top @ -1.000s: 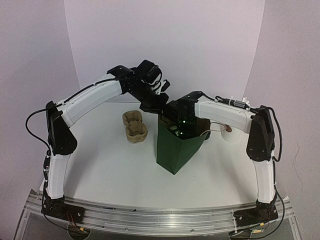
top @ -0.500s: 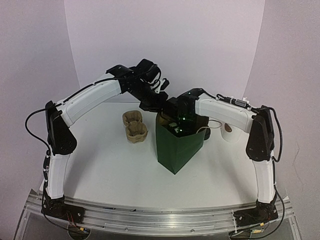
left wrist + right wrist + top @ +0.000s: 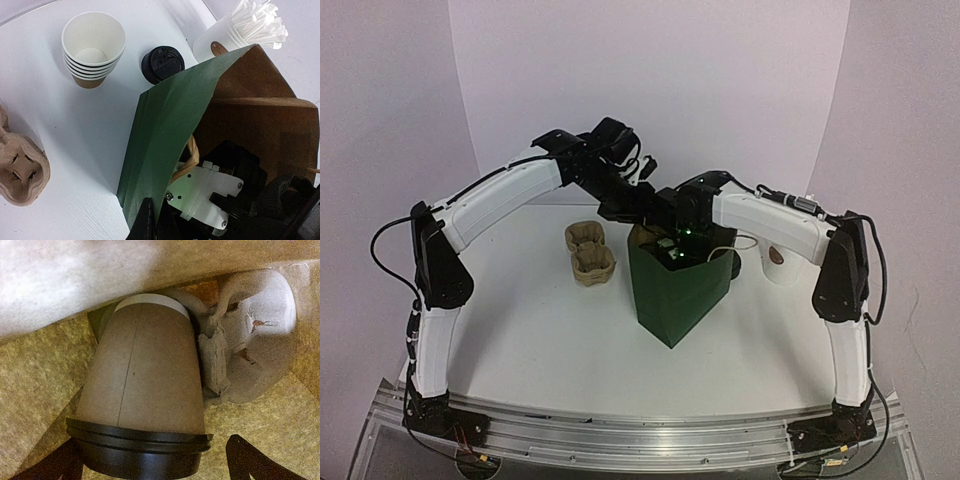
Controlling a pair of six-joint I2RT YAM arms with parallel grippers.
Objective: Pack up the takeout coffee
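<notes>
1. One white table (image 3: 540, 340) carries the whole scene.
2. Two arms work above it: the left arm (image 3: 500, 200) reaches in from the left and the right arm (image 3: 775, 228) from the right, meeting over the bag.
3. One dark green bag (image 3: 680, 295), brown inside, stands open at mid-table.
4. One pulp carrier (image 3: 590, 252), two wells showing, sits just left of the bag and apart from it.
5. Two grippers. The left gripper (image 3: 154, 222) is clamped on the bag's green wall at its upper edge. The right gripper (image 3: 150, 467) is down inside the bag's mouth, its fingers (image 3: 255, 460) spread wide to either side of the coffee's lid, with a clear gap on one side.
6. One white stick cup (image 3: 225, 42) with a round brown logo stands beyond the bag, packed with white wrapped sticks.
7. One cup stack (image 3: 92, 47) of about five nested cups, white inside and brown outside, stands upright on the table.
8. One coffee (image 3: 142, 375) sits inside the bag against the brown paper. It is a plain kraft cup with a straight seam, tapering to a pale band at its far end. A black domed lid with a stepped rim caps the wider end, nearest the right wrist camera.
9. One loose lid (image 3: 160, 64), black and round, lies on the table between the cup stack and the stick cup.
</notes>
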